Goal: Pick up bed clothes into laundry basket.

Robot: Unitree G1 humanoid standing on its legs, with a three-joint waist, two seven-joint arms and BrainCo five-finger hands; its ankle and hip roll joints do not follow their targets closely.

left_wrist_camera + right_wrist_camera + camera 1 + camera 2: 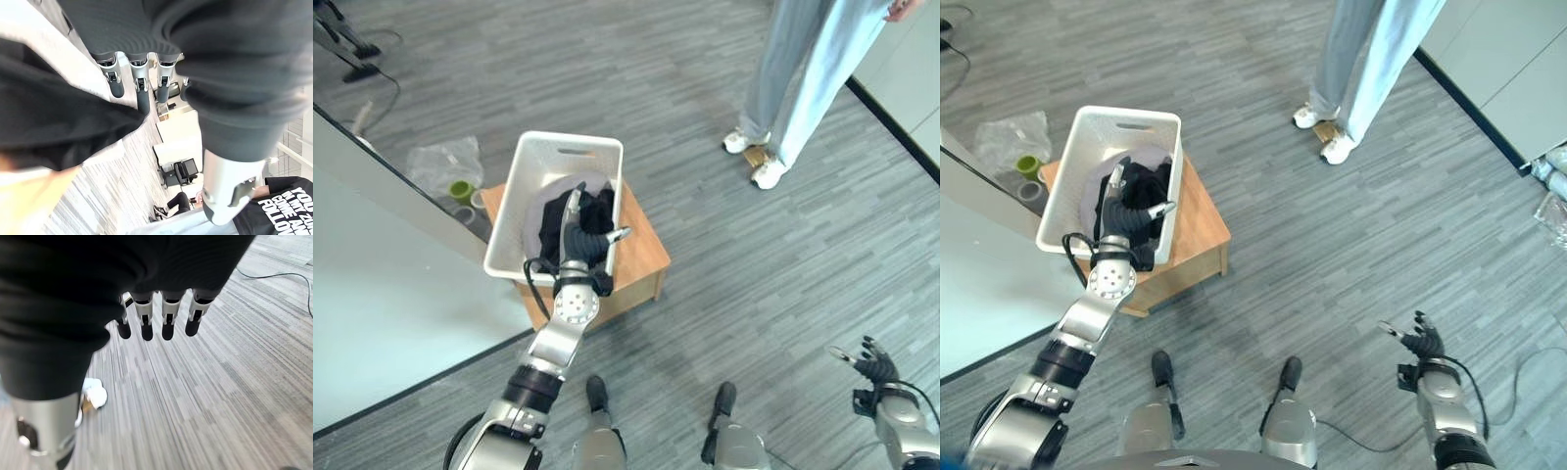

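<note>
Left hand (576,238) extended over the white laundry basket (524,181), fingers straight and spread, thumb out to the side, nothing gripped. Directly beneath and around the fingers (139,90): black garment (597,217) lying inside the basket, on top of a grey-lilac cloth (533,211) that shows at the hand's outer side. In the left wrist view, black fabric (54,122) just beside the fingertips; contact cannot be confirmed. Basket seated on a small wooden desk (641,250), which extends past the basket on the thumb side of the hand. Left of the basket: crumpled clear plastic bag (445,162) and a green cup (461,190) on the floor. Right hand (1422,345) low and well apart from the basket, above bare grey plank floor (1332,245), fingers relaxed and apart, holding nothing. Person in light trousers and white shoes (759,162) standing on the floor far beyond both hands.
</note>
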